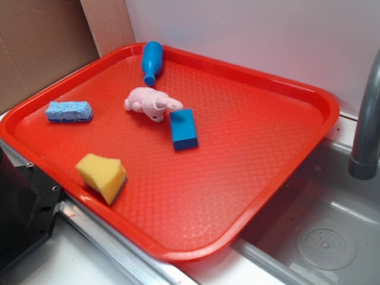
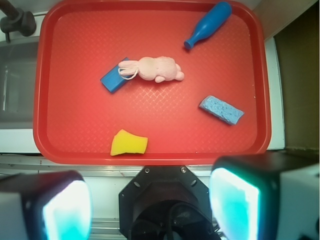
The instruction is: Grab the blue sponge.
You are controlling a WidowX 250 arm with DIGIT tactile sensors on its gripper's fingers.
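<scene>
Lying flat on the red tray (image 1: 309,127) near its edge, the blue sponge (image 2: 221,109) is alone, well apart from the yellow sponge (image 2: 128,143) and the pink toy (image 2: 157,69). It looks light, soft and rough, so pinching across its short sides should hold well. The gripper (image 2: 150,205) is released, high above the tray and holding nothing

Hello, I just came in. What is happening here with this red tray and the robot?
A robot arm is set to grab the blue sponge, but nothing is held yet. Its gripper is open and sits back outside the near edge of the red tray. On the tray also lie a yellow sponge, a pink plush toy touching a smooth blue block, and a blue bottle.
</scene>
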